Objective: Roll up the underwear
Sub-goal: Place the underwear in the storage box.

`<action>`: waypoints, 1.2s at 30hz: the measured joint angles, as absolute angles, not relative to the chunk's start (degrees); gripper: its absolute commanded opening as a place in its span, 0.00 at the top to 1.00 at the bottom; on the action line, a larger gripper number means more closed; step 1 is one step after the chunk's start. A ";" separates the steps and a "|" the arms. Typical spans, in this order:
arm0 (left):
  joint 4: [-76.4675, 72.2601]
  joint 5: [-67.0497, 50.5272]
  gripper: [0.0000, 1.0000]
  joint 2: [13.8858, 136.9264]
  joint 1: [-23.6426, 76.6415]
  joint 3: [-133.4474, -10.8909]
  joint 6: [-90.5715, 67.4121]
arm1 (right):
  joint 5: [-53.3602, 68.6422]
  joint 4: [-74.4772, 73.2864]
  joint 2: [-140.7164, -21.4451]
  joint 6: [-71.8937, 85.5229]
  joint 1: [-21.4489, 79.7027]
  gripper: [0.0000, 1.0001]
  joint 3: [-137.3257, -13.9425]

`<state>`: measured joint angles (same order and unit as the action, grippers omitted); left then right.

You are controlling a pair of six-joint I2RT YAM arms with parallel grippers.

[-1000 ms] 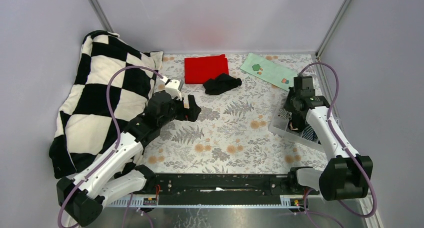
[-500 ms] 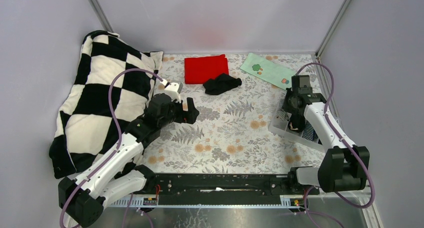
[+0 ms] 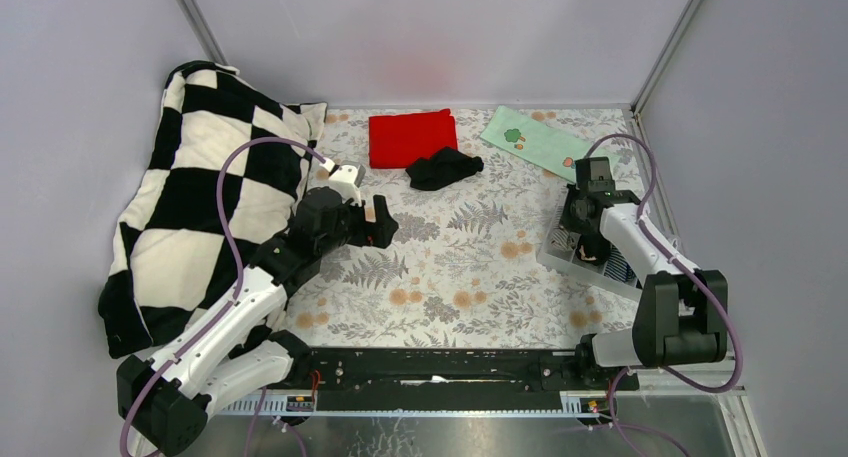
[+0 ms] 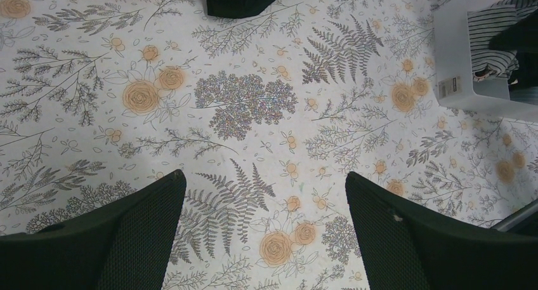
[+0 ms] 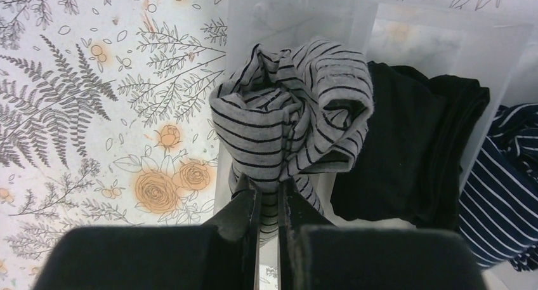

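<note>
Floral table cover (image 3: 460,267), grey walls, checkered pillow (image 3: 200,197) at left. Change over the last second: the right arm's elbow has pulled in toward the far side and its wrist has sunk lower over the clear bin (image 3: 556,249). The left arm has barely shifted. The right gripper (image 5: 269,204) is clenched on a fold of the grey striped brief (image 5: 285,125), which sits bunched at the left end of the bin, partly over its wall. Likely meaning: the brief is being lowered into the bin to be let go. The left gripper (image 4: 263,179) hovers over bare floral cover left of centre, fingers spread wide, holding nothing. The grey brief is a crumpled knot with no clean long axis; the bunch runs from the fingertips out toward the far wall of the bin, waistband direction unclear. Beside it in the bin lie a folded black brief (image 5: 406,138) and navy striped cloth (image 5: 507,195). A loose black brief (image 3: 443,167) lies far centre, touching the red cloth (image 3: 412,137), long axis roughly left-right, right end tipped far. The green cloth (image 3: 530,139) is at far right.
</note>
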<state>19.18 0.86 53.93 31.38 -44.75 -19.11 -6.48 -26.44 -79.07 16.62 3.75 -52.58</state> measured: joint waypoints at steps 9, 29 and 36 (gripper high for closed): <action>19.09 0.82 0.01 53.93 31.03 -44.75 -19.11 | -7.27 -20.16 -81.25 15.57 3.75 0.73 -48.21; 19.00 -0.95 0.01 53.93 30.63 -44.75 -18.79 | -8.10 -21.91 -81.21 13.65 3.73 0.28 -50.68; 19.03 -0.99 0.01 53.93 30.30 -44.75 -18.79 | -8.58 -24.84 -76.77 14.02 3.73 0.13 -53.15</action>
